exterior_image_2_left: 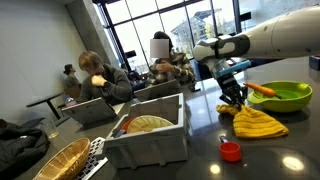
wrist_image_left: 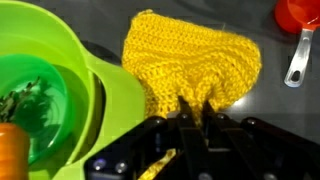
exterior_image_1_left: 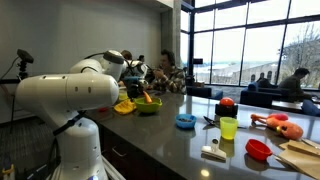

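The hand (wrist_image_left: pixel 196 108) stood pinched shut on a fold of the yellow crocheted cloth (wrist_image_left: pixel 195 50), which lay on the dark table (exterior_image_2_left: pixel 200 150) beneath it beside a lime-green plastic bowl (wrist_image_left: pixel 95 110), so the gripping step looked made and lifting would need a steady hold.

— What sits near me?
— A green bowl (wrist_image_left: pixel 95 90) with a carrot (wrist_image_left: pixel 12 150) inside, a red scoop (wrist_image_left: pixel 300 14) on my worktop (exterior_image_2_left: pixel 290 150).
— Farther off?
— A grey bin (exterior_image_2_left: pixel 150 145), a wicker basket (exterior_image_2_left: pixel 55 160).
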Tool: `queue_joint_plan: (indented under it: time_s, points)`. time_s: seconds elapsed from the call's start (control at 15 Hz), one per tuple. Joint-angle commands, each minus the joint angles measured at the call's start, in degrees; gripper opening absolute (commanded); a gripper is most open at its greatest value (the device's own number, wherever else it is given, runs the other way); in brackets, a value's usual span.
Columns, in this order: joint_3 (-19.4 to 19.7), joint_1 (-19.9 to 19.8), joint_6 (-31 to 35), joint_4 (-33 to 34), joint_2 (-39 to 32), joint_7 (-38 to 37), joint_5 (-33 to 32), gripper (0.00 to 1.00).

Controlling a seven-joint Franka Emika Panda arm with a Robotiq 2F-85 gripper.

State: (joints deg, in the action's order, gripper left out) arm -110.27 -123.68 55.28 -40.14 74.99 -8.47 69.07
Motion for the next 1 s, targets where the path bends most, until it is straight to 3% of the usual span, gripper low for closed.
queue_joint_plan:
  time_s: [0.0,0.53,0.93]
  points:
    - [-0.2,-2.5,-4.6,2.4,-3.3,-0.3,0.4,0.03]
    - [-0.5,-7.2,-11.9,9.6,-10.1,-5.6,1.1,0.03]
    - [-0.6,-11.6,-14.0,10.6,-10.8,-11.0,0.7,0.03]
